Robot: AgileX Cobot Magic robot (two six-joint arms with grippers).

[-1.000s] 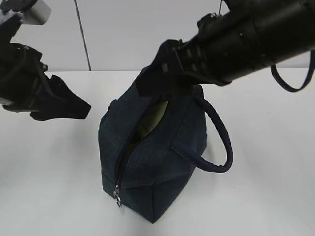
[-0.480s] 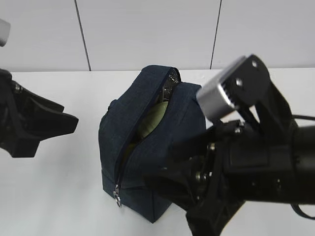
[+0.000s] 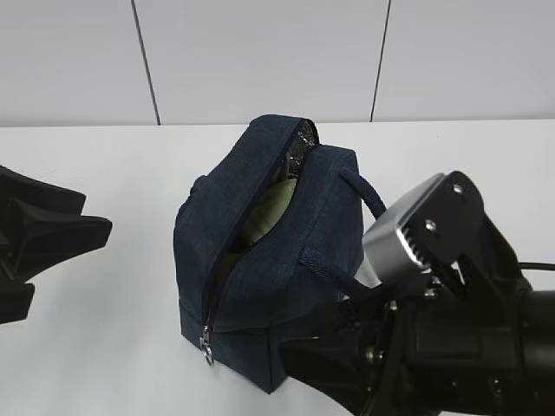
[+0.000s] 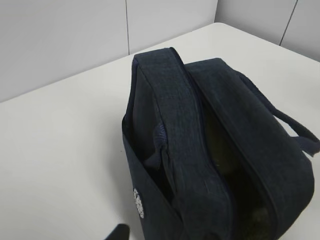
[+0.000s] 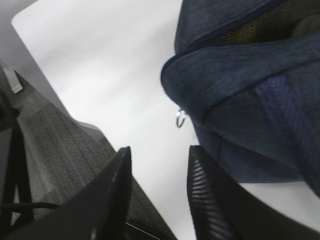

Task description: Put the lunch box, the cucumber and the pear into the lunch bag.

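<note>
We see the table (image 3: 113, 156) first, a white surface carrying the lunch bag (image 3: 260, 286), which stands upright near its middle with the zip top gaping. Through that opening the exterior view shows a pale sage-green surface, the lunch box (image 3: 270, 211), sitting inside the bag; the left wrist view looks down into the same slit and gives us a dim olive-green surface there. The cucumber and the pear we cannot make out in any view (perhaps deeper in the bag). One loop handle (image 3: 362, 192) arches off the bag's right side. The right gripper (image 5: 159, 190) hangs in front of the bag, near its lower corner, its two fingers parted with nothing between them. The left gripper (image 3: 43, 238) sits well apart to the bag's left; its jaws we cannot judge. Smallest, the metal zip pull (image 5: 181, 119) dangles at the bag's front end.
</note>
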